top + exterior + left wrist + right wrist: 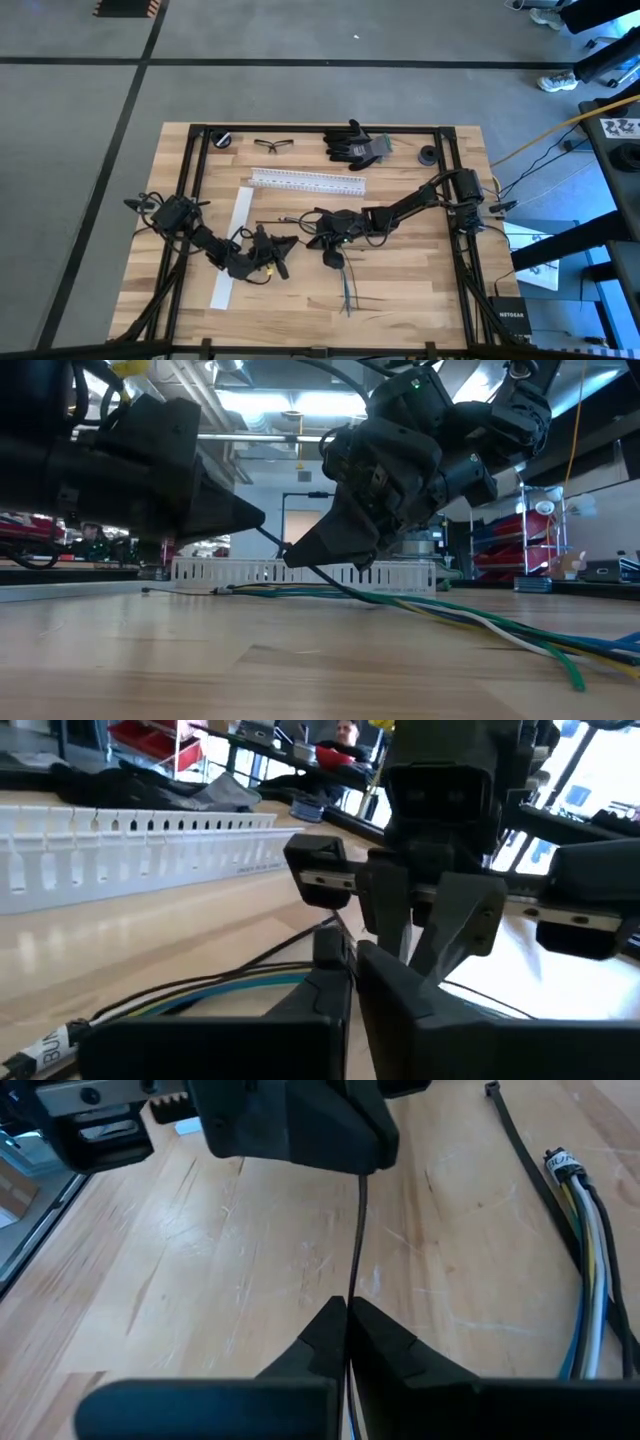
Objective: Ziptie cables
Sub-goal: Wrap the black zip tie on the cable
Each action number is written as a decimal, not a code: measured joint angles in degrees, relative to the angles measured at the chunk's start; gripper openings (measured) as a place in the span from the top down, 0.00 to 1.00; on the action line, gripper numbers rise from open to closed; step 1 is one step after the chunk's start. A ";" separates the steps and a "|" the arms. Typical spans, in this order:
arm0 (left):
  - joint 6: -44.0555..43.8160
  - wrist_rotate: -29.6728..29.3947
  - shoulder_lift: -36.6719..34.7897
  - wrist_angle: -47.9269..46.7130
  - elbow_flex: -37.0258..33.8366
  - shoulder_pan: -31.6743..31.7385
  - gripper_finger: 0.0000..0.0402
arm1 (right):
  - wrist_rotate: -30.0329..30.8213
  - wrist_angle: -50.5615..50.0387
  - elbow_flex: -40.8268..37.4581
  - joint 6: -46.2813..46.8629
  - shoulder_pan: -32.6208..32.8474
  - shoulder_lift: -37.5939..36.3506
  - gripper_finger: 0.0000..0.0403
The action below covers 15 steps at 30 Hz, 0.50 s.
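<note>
High view: one cables (346, 290) bundle, two arms.

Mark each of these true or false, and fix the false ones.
1. Both grippers are shut. True: the left gripper and the right gripper are each closed on a thin black strand stretched between them.
2. The cables are all black. False: green, white, blue and yellow ones show.
3. The white slotted rail lies beyond the grippers, toward the table's far edge. True.
4. The black gloves lie on the long white strip. False: they lie on the bare table near its far edge, well away from it.
5. A pair of glasses lies left of the gloves. True.
</note>
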 joint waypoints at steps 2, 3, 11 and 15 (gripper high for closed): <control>1.21 -0.70 0.00 -0.39 0.99 -0.08 1.00 | 0.00 0.02 0.00 0.02 0.00 0.00 1.00; 1.14 -0.76 0.00 -0.97 1.50 -0.08 1.00 | 0.00 -0.02 0.01 0.02 0.00 0.00 1.00; -13.33 -3.50 0.00 -19.05 5.96 -0.08 1.00 | 4.53 -0.74 0.22 -1.49 0.04 -0.12 0.99; -18.80 -7.25 0.00 -21.47 5.93 -0.15 1.00 | 7.43 -2.57 0.26 -5.69 0.04 -1.70 0.91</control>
